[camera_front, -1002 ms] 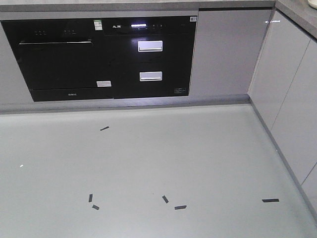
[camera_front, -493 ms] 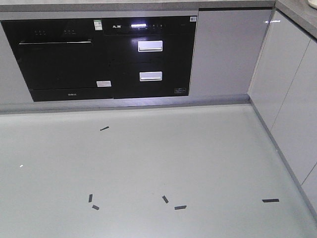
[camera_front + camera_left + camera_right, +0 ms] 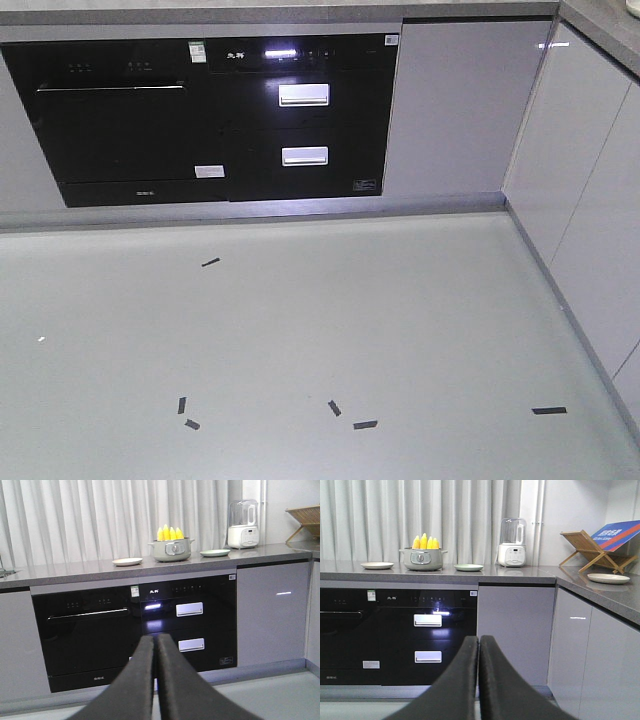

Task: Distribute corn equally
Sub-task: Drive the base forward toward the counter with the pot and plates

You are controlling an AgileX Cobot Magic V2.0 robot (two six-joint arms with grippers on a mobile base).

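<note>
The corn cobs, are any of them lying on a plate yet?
No, the corn cobs stand upright in the pot, with both plates beside it bare.

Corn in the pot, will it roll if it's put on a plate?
Probably: the corn looks round and tapered, so it may roll in a curve. It stands upright in the pot, so likely stiff. The shallow plate may barely stop it.

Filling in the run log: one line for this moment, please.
corn: upright in pot on counter, none distributed | cream plate: left of pot | green plate: right of pot | left gripper: shut, empty | right gripper: shut, empty
</note>
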